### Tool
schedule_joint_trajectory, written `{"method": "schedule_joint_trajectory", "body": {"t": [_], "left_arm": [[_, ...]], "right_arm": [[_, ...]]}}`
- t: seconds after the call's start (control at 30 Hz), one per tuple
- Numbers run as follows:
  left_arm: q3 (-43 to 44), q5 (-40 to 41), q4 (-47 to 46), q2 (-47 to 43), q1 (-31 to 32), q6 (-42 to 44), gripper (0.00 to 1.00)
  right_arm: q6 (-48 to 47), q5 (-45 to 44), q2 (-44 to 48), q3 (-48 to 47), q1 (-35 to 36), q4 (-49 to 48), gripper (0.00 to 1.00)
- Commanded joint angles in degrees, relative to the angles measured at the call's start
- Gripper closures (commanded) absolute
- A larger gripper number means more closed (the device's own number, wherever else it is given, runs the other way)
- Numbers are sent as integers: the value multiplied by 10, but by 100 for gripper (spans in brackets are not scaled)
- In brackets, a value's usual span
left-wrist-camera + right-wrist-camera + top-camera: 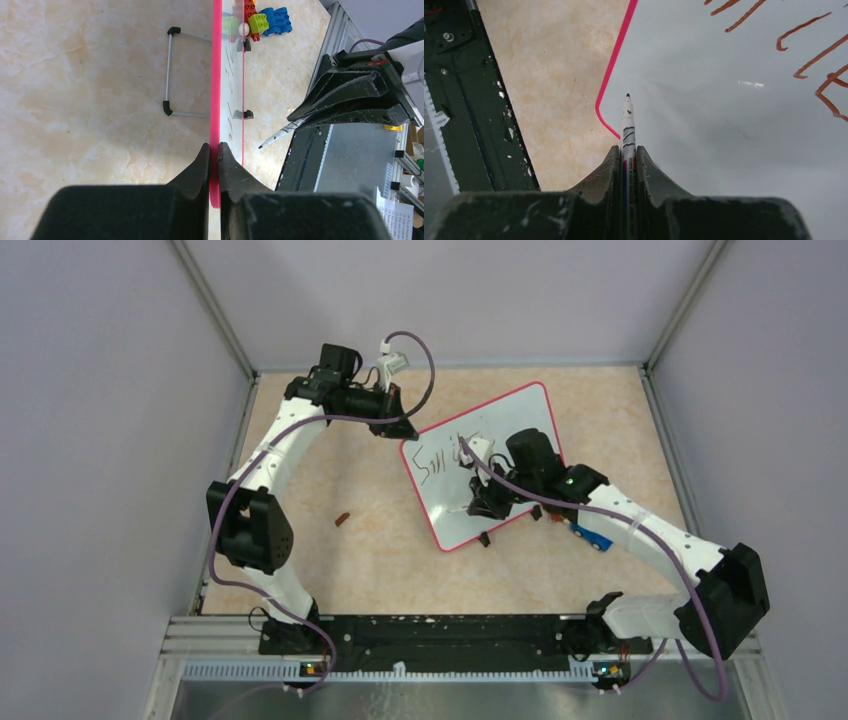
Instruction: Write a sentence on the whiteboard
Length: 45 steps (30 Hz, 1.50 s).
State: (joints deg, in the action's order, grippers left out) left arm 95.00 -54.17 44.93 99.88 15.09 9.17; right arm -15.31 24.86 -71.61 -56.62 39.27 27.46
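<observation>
The whiteboard (452,512) lies slanted mid-table, white with a pink rim (215,75). My left gripper (396,427) is shut on that rim at the board's far-left corner, and the left wrist view shows its fingers (214,148) pinching the pink edge. Part of the sentence (440,460) shows as brownish-red strokes (814,55) on the upper half. My right gripper (486,504) hovers over the board's lower half, shut on a white marker (627,122). The dark marker tip points near the lower-left corner. From the left wrist, the marker (280,134) stands slightly off the board's face.
Coloured toy bricks (267,21) sit by the board's right edge, under my right arm (592,536). A small brown piece (343,519) lies on the table to the left. A wire stand (172,75) sticks out behind the board. A black rail (440,630) runs along the near edge.
</observation>
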Motion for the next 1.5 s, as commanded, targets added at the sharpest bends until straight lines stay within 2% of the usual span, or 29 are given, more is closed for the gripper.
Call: {"method": "schedule_joint_trajectory", "body": {"t": [0.0, 0.37, 0.57, 0.97, 1.47], "left_arm": [[-17, -1, 9, 2, 12, 10, 100], [-21, 3, 5, 2, 12, 8, 100], [-22, 3, 4, 1, 12, 7, 100], [-26, 3, 3, -3, 12, 7, 100], [-28, 1, 3, -8, 12, 10, 100]], "right_arm": [[-15, 53, 21, -1, 5, -41, 100], [-17, 52, 23, 13, 5, -74, 100], [-18, -1, 7, 11, 14, -83, 100], [-16, -52, -23, -4, 26, -95, 100], [-12, -68, -53, -25, 42, -106, 100]]}}
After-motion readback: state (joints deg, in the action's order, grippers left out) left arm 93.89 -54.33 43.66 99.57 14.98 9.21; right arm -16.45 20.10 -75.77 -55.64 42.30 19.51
